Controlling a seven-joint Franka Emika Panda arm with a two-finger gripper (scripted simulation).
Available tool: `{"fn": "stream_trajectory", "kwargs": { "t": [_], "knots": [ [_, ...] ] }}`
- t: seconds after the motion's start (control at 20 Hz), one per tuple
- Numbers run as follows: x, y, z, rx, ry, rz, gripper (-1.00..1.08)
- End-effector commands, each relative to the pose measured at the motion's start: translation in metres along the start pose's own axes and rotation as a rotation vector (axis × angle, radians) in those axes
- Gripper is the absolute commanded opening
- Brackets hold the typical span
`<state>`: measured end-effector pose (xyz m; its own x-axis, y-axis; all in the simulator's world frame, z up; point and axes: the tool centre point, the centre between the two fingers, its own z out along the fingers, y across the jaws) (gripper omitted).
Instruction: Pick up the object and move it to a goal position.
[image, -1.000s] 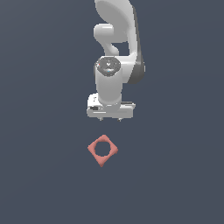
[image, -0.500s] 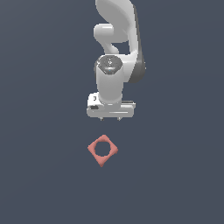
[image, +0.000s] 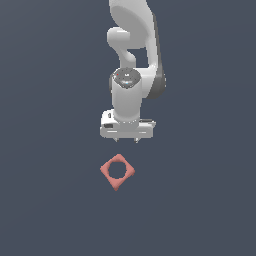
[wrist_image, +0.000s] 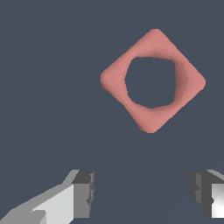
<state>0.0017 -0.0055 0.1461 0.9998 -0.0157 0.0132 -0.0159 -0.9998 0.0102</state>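
1. Exterior view: the salmon-pink block (image: 117, 172) lies flat on the dark grey table (image: 45, 150), slightly left of frame centre, resting corner-on like a diamond. The big round hole through its middle shows the table through it.
2. The white arm (image: 131, 60) comes in from 12 o'clock and hangs down over the table. A round grey cap with small red and blue marks sits on the wrist joint; too small to read.
3. The gripper (image: 127, 141) sits at 12 o'clock from the block, clear of it, nothing touching. Only two short fingertip stubs show under the white hand body in this view.
4. Wrist view: the fingers (wrist_image: 83, 192) are spread wide apart, one dark pad at each side of the frame, with nothing between them but bare table.
5. Same view: the block (wrist_image: 116, 78) lies out ahead of the fingers, well apart from both pads. It is offset toward one pad rather than centred in the gap. Its corners are rounded, and the hole's inner wall is visible on one side.
6. The block looks about as wide as the open gap between the pads.
7. No brands, labels or legible writing anywhere in either view.
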Motion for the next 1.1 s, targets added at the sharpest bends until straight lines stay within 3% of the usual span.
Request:
{"fn": "stream_trajectory", "kwargs": {
  "t": [0.0,1.05],
  "knots": [
    [0.006,-0.001,0.005,-0.001,0.026,0.001,0.68],
    [0.064,-0.015,0.059,-0.025,0.362,0.002,0.68]
  ]
}}
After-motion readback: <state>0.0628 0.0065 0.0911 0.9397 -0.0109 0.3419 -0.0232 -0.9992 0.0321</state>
